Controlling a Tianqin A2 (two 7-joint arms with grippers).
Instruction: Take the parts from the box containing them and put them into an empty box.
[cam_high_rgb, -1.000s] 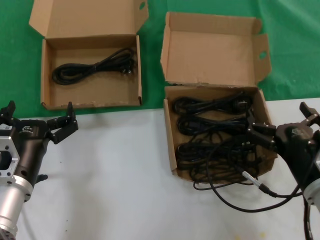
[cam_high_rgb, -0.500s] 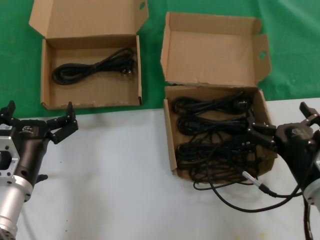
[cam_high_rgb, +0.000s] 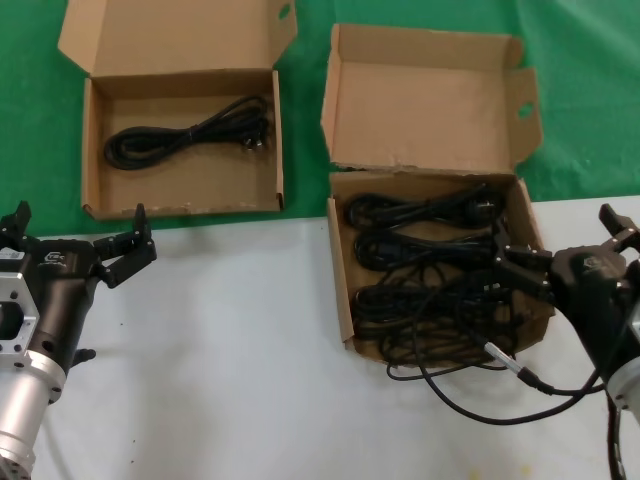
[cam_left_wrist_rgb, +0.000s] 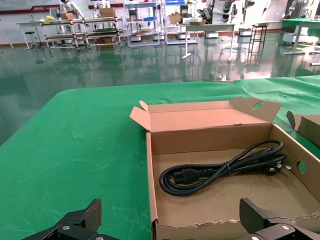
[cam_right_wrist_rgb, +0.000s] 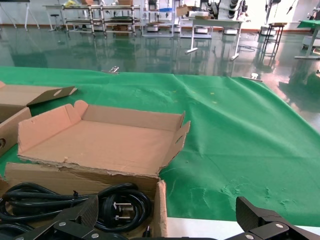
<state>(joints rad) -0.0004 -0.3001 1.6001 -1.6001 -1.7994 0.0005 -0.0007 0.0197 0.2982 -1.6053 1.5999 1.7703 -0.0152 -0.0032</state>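
While the right gripper (cam_high_rgb: 565, 262) sits at the right edge of the frame with its fingers spread wide, one fingertip (cam_high_rgb: 505, 252) reaches over the near right corner of the squarish box (cam_high_rgb: 341, 290), just above the coiled black cables (cam_high_rgb: 425, 265); whether it touches them cannot be told. One cable trails out onto the white table (cam_high_rgb: 240, 340). At lower left, the left gripper (cam_high_rgb: 75, 235) hangs spread and holding nothing, near the shallow box (cam_high_rgb: 95, 150) at upper left, where a single cable (cam_high_rgb: 190, 130) lies.

Left gripper (cam_high_rgb: 75, 235), right gripper (cam_high_rgb: 565, 250): fingers spread.
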